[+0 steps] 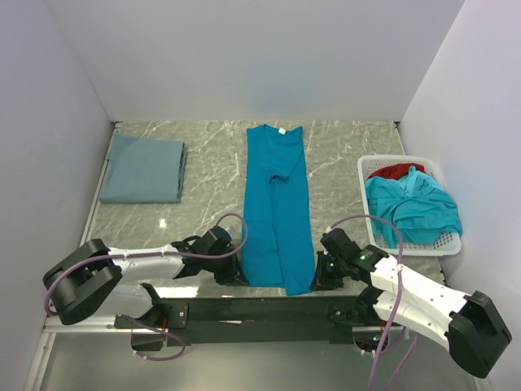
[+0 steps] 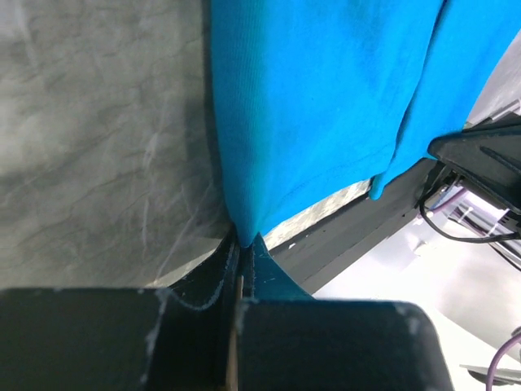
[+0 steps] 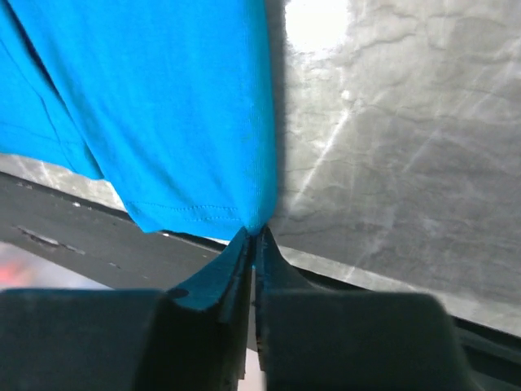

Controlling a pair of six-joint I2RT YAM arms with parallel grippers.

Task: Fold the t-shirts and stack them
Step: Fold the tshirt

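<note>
A bright teal t-shirt [image 1: 277, 204], folded into a long narrow strip, lies down the middle of the marble table, collar at the far end. My left gripper [image 1: 236, 273] is shut on its near left hem corner, seen in the left wrist view [image 2: 244, 236]. My right gripper [image 1: 319, 277] is shut on the near right hem corner, seen in the right wrist view [image 3: 256, 228]. A folded grey-blue t-shirt [image 1: 142, 167] lies at the far left. A teal t-shirt [image 1: 411, 208] and a red t-shirt [image 1: 396, 170] are heaped in the basket.
A white perforated basket [image 1: 448, 243] stands at the right of the table. Grey walls close in the left, back and right sides. The black arm-mount rail [image 1: 260, 309] runs along the table's near edge, under the shirt's hem.
</note>
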